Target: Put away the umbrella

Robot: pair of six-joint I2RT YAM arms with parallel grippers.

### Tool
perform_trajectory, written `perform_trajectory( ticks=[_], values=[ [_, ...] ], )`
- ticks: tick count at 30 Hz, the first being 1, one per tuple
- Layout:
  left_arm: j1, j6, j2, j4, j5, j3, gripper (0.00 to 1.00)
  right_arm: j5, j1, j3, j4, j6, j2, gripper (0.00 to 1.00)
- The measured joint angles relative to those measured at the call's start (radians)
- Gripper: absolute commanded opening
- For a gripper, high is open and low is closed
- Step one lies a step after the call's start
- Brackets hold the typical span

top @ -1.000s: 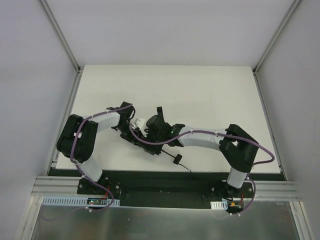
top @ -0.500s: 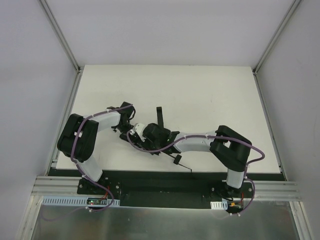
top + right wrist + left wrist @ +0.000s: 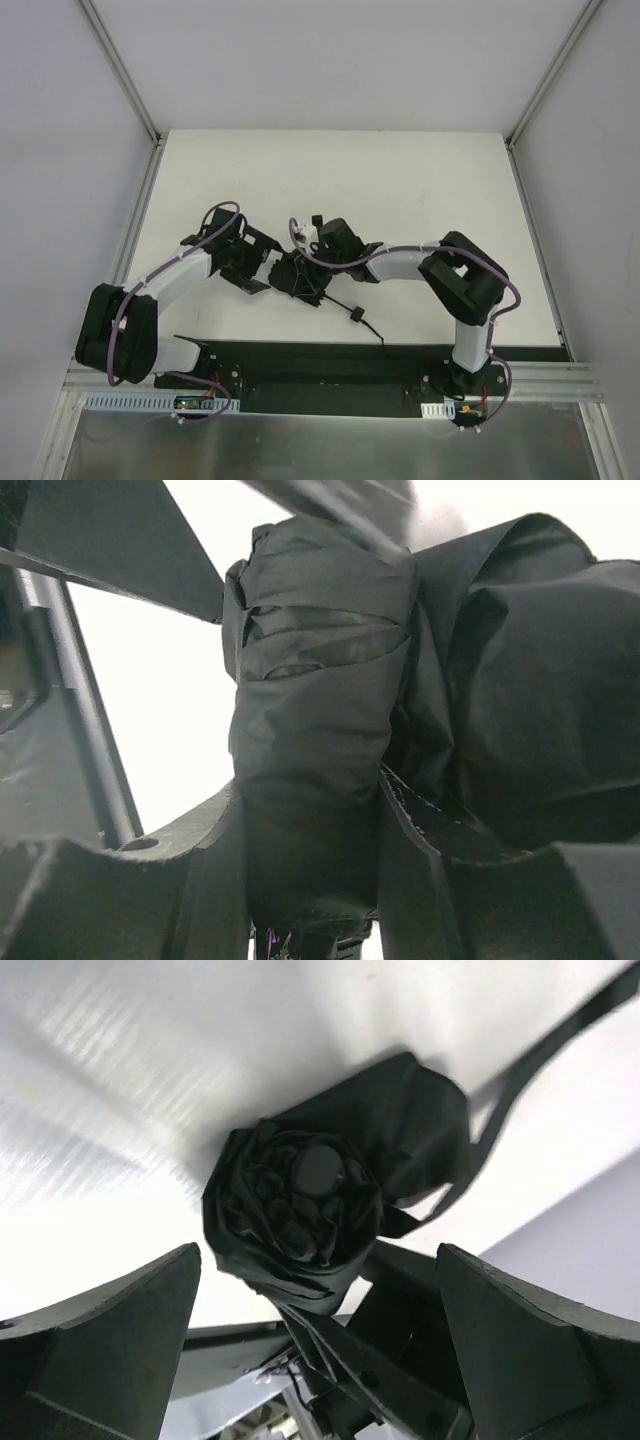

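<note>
At the near edge, both arm bases [image 3: 460, 375] are sitting on a black rail [image 3: 320, 365], and just beyond it a small black handle [image 3: 355, 316] is lying on the table [image 3: 420, 190], its cord [image 3: 372, 334] trailing back toward the rail. Further in, left of the middle, the umbrella [image 3: 297, 276] itself is lying on the white surface: a black matte roll of crumpled fabric, its folds spiralling round a flat round cap [image 3: 318, 1170] when seen end-on. A thin strap [image 3: 545, 1045] is trailing off from the roll across the table. The right gripper [image 3: 310, 850] is clamping the roll, with fabric bulging up between its fingers [image 3: 215, 880]. The left gripper [image 3: 318, 1260] is standing wide apart at the roll's capped end, a finger on either side, neither touching it. Beyond the grippers the table is running on, plain white, to its far edge, with more of it showing to the right than to the left. Pale grey walls [image 3: 330, 60] are rising on three sides, and metal posts [image 3: 120, 70] are slanting up from the two far corners
</note>
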State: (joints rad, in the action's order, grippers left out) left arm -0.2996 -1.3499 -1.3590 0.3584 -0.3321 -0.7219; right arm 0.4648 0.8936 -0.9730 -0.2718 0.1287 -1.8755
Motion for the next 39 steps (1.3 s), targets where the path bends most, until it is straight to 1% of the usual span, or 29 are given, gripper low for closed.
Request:
perform_trajectory(
  ticks=[4,9,12,17,19,21,23,28,29,30,31,32,33,34,35,36,37,39],
  values=[
    [0.007,-0.016,0.099,-0.129,0.000,0.101,0.99,0.196,-0.084,-0.036,-0.004,-0.062,-0.060,0.00],
    [0.003,-0.064,0.158,-0.284,-0.003,0.250,0.99,0.408,-0.159,-0.136,0.066,-0.128,-0.163,0.00],
    [-0.019,-0.103,0.151,-0.390,-0.005,0.308,0.99,0.489,-0.185,-0.194,0.120,-0.149,-0.215,0.00],
    [-0.096,-0.154,0.059,-0.560,0.001,0.315,0.99,0.584,-0.213,-0.259,0.188,-0.161,-0.275,0.00],
    [-0.115,-0.174,0.016,-0.623,0.001,0.314,0.91,0.607,-0.222,-0.271,0.206,-0.163,-0.288,0.00],
    [-0.121,-0.190,-0.016,-0.663,0.002,0.311,0.75,0.630,-0.232,-0.278,0.223,-0.163,-0.297,0.00],
    [-0.125,-0.209,-0.037,-0.678,0.009,0.311,0.62,0.648,-0.242,-0.279,0.241,-0.163,-0.301,0.00],
    [-0.127,-0.229,-0.057,-0.695,0.056,0.327,0.41,0.671,-0.252,-0.296,0.278,-0.162,-0.314,0.00],
    [-0.126,-0.231,-0.064,-0.699,0.056,0.327,0.35,0.671,-0.252,-0.298,0.283,-0.161,-0.314,0.00],
    [-0.126,-0.232,-0.076,-0.708,0.055,0.327,0.26,0.670,-0.252,-0.301,0.291,-0.161,-0.315,0.00],
    [-0.126,-0.233,-0.087,-0.718,0.051,0.324,0.14,0.670,-0.253,-0.304,0.298,-0.161,-0.316,0.00],
    [-0.126,-0.233,-0.098,-0.727,0.045,0.318,0.07,0.670,-0.255,-0.308,0.309,-0.159,-0.318,0.02],
    [-0.126,-0.232,-0.108,-0.731,0.040,0.309,0.00,0.669,-0.256,-0.314,0.322,-0.157,-0.319,0.08],
    [-0.126,-0.230,-0.116,-0.731,0.035,0.297,0.00,0.668,-0.260,-0.319,0.334,-0.155,-0.319,0.12],
    [-0.125,-0.229,-0.119,-0.726,0.032,0.286,0.00,0.665,-0.264,-0.325,0.349,-0.152,-0.319,0.18],
    [-0.125,-0.229,-0.121,-0.713,0.031,0.275,0.00,0.660,-0.268,-0.332,0.367,-0.146,-0.319,0.29],
    [-0.126,-0.223,-0.122,-0.697,0.036,0.266,0.00,0.653,-0.269,-0.344,0.390,-0.141,-0.319,0.37],
    [-0.126,-0.216,-0.122,-0.660,0.039,0.250,0.00,0.628,-0.266,-0.373,0.451,-0.123,-0.319,0.50]
  ],
)
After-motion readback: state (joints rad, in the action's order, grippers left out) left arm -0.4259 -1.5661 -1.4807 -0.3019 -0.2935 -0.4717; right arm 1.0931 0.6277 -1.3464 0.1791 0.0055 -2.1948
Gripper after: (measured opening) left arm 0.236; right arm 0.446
